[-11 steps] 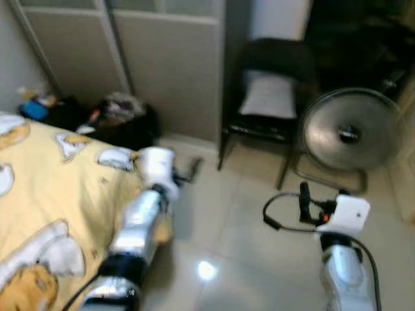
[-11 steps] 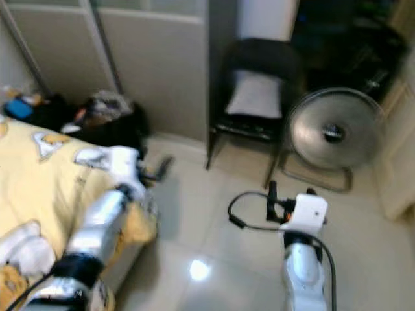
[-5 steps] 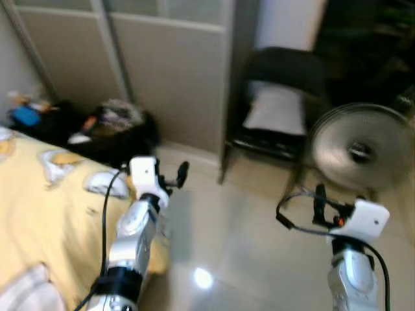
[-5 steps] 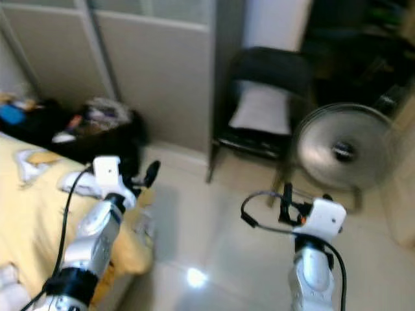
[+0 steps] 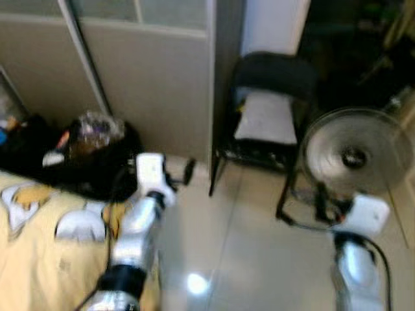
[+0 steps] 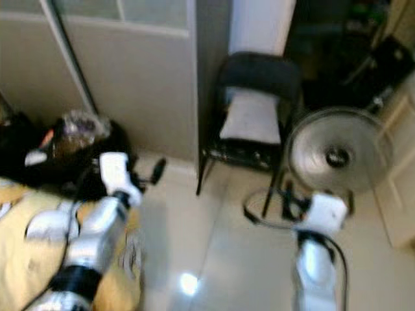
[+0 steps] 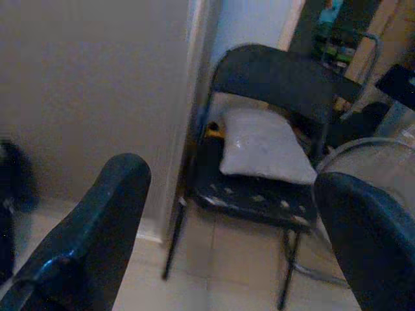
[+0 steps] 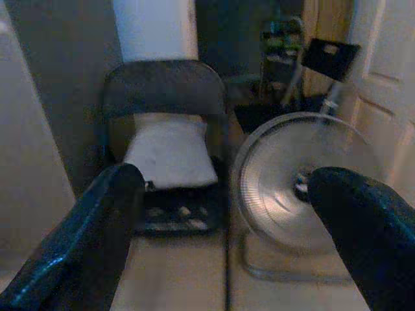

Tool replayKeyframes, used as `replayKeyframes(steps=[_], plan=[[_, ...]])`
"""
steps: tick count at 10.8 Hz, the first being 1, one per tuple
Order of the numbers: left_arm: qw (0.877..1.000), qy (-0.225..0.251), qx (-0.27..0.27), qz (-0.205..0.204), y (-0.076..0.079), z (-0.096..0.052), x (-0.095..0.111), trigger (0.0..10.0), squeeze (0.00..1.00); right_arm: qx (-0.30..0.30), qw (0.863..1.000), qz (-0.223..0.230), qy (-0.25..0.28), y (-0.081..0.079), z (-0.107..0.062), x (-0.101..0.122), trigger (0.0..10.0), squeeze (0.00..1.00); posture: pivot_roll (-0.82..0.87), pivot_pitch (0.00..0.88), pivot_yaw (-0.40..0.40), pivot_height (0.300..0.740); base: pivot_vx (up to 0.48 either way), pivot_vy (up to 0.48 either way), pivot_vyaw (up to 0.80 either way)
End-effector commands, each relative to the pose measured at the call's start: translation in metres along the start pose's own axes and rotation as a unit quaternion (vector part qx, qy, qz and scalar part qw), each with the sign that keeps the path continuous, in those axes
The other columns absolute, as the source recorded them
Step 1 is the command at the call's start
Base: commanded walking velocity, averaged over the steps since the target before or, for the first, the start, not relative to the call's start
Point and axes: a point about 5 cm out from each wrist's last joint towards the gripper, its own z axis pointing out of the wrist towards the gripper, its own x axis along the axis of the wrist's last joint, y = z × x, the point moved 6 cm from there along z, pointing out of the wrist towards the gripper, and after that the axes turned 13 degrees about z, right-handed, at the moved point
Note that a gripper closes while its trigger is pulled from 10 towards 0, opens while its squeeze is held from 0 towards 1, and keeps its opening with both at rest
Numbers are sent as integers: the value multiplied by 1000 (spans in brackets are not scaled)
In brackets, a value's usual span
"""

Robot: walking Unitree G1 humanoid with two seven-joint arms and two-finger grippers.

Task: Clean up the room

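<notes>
While both arms are reaching forward over glossy pale floor tiles, the left gripper is hanging with its fingers spread wide, gripping nothing, just off the bed's corner. The right gripper is likewise gaping and empty, hovering near the fan's base.

Free floor is running between the bed on the robot's left and the fan on its right, narrowing toward the folding chair. The chair is sitting against the end edge of a grey sliding-door wardrobe: black metal frame, curved backrest, a soft white pillow lying on the seat. The floor fan is standing just beside the chair: round wire grille, silvery.

The bed is wearing a yellow cover with white cartoon patches, fabric rumpled at the corner. A black bag is slumping between bed and wardrobe, with crinkly, probably plastic, clutter on top; blur is hiding the detail. A white panelled door is edging the far right.
</notes>
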Motion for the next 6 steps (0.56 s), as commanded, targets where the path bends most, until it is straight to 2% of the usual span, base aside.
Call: replayKeyframes(steps=[1, 3, 4, 5, 6], plan=[[1000, -4, 6, 7, -6, 2, 0, 10000, 0, 6, 1000, 2, -15, -5, -2, -8, 10000, 0, -130, 0, 21, 740, 480, 0, -781], [1000, -5, 10, 10, -8, 4, 0, 10000, 0, 22, 1000, 4, -16, -12, 0, -7, 10000, 0, -127, 0, 15, 740, 480, 0, 0], [1000, -5, 17, 16, -10, 4, -1, 10000, 0, 46, 999, 3, -27, -21, 1, -10, 10000, 0, -125, 0, 12, 740, 480, 0, 0], [999, 3, 16, 52, -20, -7, -3, 10000, 0, 85, 995, 3, -45, -32, -6, -16, 10000, 0, -126, 0, 6, 740, 0, 0, 0], [991, -14, -56, 117, -25, -40, -20, 10000, 0, 114, 991, -14, -64, -34, -24, -21, 10000, 0, -110, 0, -8, 740, 0, 0, 0]])
